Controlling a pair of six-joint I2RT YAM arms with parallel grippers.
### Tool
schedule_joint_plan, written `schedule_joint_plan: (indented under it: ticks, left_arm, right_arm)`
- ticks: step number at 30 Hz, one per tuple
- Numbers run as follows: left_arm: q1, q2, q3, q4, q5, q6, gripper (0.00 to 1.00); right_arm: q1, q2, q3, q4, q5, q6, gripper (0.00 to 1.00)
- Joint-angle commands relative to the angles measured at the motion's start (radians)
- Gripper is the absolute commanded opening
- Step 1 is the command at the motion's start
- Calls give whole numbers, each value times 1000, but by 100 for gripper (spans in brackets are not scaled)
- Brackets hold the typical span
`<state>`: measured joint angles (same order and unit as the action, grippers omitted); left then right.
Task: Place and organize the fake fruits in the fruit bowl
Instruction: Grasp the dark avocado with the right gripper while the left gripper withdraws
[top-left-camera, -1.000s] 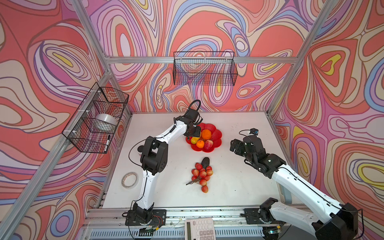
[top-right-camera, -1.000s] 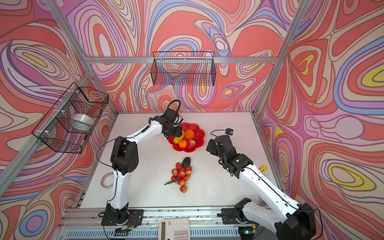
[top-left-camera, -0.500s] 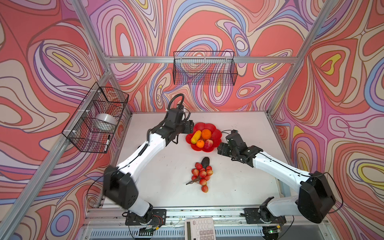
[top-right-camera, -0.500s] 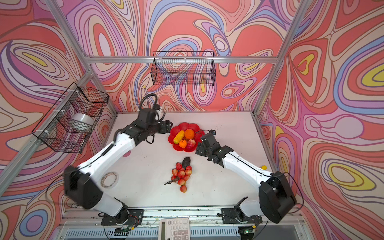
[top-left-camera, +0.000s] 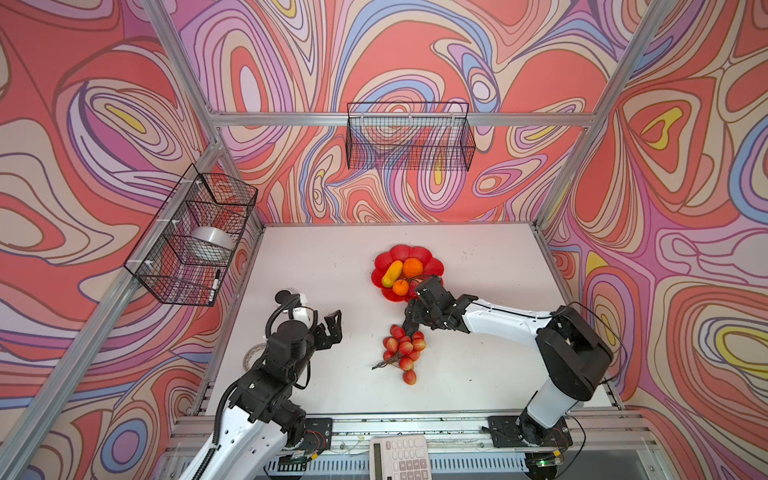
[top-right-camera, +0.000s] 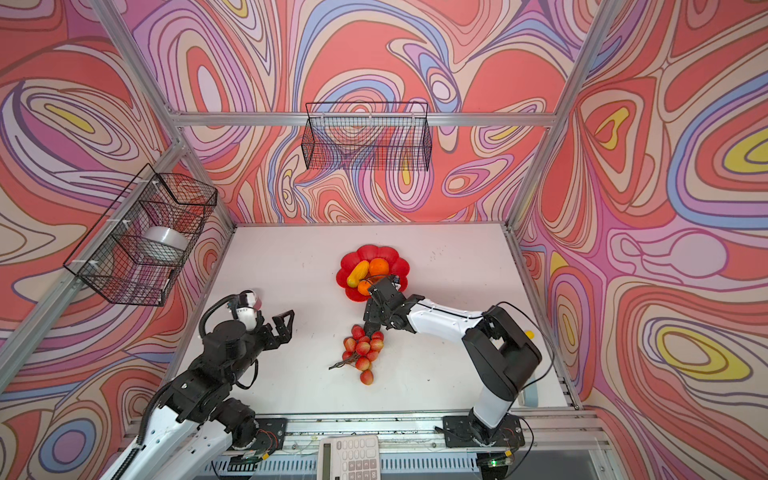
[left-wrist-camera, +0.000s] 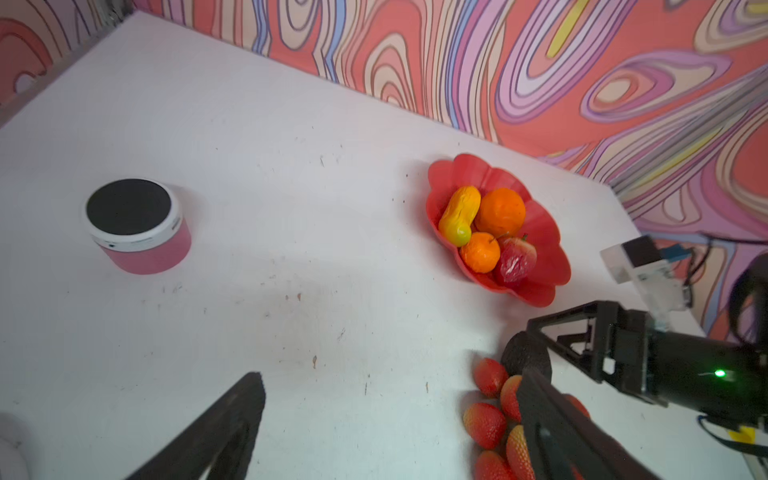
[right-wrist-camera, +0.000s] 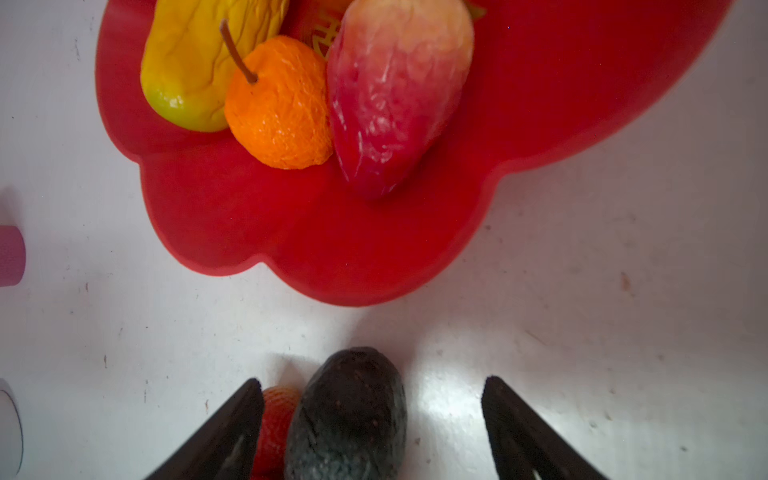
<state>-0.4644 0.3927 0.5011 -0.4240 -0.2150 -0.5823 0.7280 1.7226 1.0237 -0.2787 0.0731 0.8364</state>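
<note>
The red scalloped fruit bowl holds a larger orange, a yellow-orange elongated fruit, a small orange and a red strawberry-like piece. In front of it the berry cluster lies on the table. The dark oval rests at its bowl end. My right gripper is open and straddles the oval, one berry beside a finger. My left gripper is open and empty at the front left.
A pink cylinder with a black top stands left of the bowl. A tape roll lies by the left edge. Black wire baskets hang on the back wall and left wall. A calculator sits beyond the front rail.
My left arm drew back from the bowl to the front left and its jaws opened wider. My right gripper swung from beside the bowl down over the dark oval, jaws narrowing slightly.
</note>
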Motion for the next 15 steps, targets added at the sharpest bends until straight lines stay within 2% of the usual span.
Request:
schedule_joint_plan:
  ticks: [1, 8, 12, 15]
  left_arm:
    - [4, -65, -24, -88, -66, -77, 97]
    - [4, -25, 0, -142, -46, -82, 97]
    - [3, 11, 4, -102, -22, -76, 97]
    - [4, 41, 4, -61, -2, -64, 97]
  right_arm:
    - [4, 43, 41, 46, -44, 31, 81]
    - [10, 106, 27, 75, -61, 82, 66]
    - [10, 75, -37, 120, -46, 138, 53]
    - [9, -1, -93, 123, 7, 171, 43]
